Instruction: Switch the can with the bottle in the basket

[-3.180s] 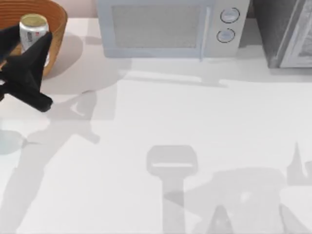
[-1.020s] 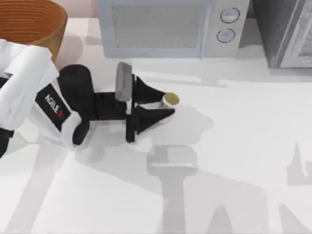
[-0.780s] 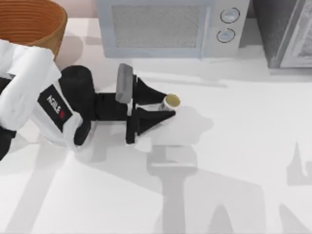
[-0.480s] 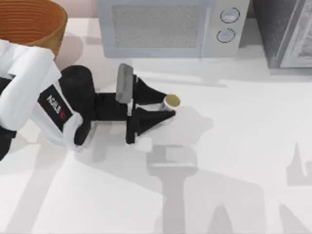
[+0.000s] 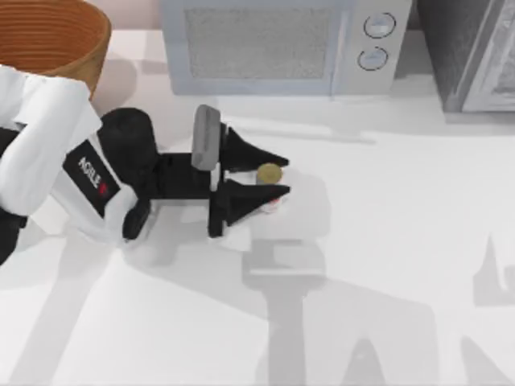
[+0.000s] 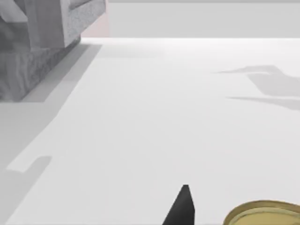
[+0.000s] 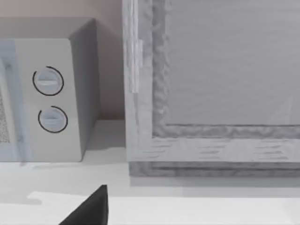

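The left gripper (image 5: 273, 177) lay low over the middle of the table (image 5: 386, 241), in front of the microwave (image 5: 278, 44), its two black fingers (image 5: 256, 153) pointing toward the top view's right. Half a second before, the can (image 5: 269, 174) stood between the fingertips with its gold top slightly farther right and higher in the view; at this moment the top sat a little nearer the wrist and lower, and a strip of the red label showed beside the lower finger. The gap between the fingers also looked slightly wider than before. Judged from these changes, the jaws had parted and the can had settled onto the table surface, no longer clamped, though the fingers flanked it on both sides and contact could not be ruled out. In the left wrist view the gold rim of the can (image 6: 265, 213) sat just beside one black fingertip (image 6: 183, 206).

The basket (image 5: 48, 36) stood at the far left corner, well apart from the can, and its visible interior held nothing. The first half of the swap was therefore judged complete: can out of the basket and set on the table. No bottle was identifiable.

The right gripper (image 7: 89, 208) was parked facing the microwave and a grey cabinet (image 7: 211, 84); whether it was open or shut could not be determined.
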Motion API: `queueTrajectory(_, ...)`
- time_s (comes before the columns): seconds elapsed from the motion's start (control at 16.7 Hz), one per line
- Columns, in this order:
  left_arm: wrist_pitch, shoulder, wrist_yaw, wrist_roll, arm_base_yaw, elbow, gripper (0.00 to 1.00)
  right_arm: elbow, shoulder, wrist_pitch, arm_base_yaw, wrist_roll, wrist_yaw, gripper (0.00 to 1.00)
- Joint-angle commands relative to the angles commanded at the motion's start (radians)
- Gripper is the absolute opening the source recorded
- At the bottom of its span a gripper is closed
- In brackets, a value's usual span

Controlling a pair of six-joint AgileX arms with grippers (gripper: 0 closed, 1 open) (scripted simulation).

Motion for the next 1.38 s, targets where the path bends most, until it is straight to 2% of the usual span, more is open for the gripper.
queueTrajectory(0.24, 0.0, 0.0, 0.0, 0.0, 0.0, 0.0, 0.98, 0.0, 0.0, 0.0, 0.0, 0.0, 0.0, 1.0)
queueTrajectory(0.3, 0.0, 0.0, 0.0, 0.0, 0.0, 0.0, 1.0, 0.0, 0.0, 0.0, 0.0, 0.0, 0.0, 1.0)
queueTrajectory(0.9, -0.007, -0.009, -0.007, 0.001, 0.011, -0.008, 1.0, 0.0, 0.0, 0.0, 0.0, 0.0, 0.0, 1.0)
queueTrajectory(1.14, -0.077, -0.145, -0.094, 0.005, 0.1, -0.109, 1.0, 0.0, 0.0, 0.0, 0.0, 0.0, 0.0, 1.0)
queueTrajectory(1.38, -0.225, -0.437, -0.219, 0.011, 0.188, -0.311, 1.0, 0.0, 0.0, 0.0, 0.0, 0.0, 0.0, 1.0)
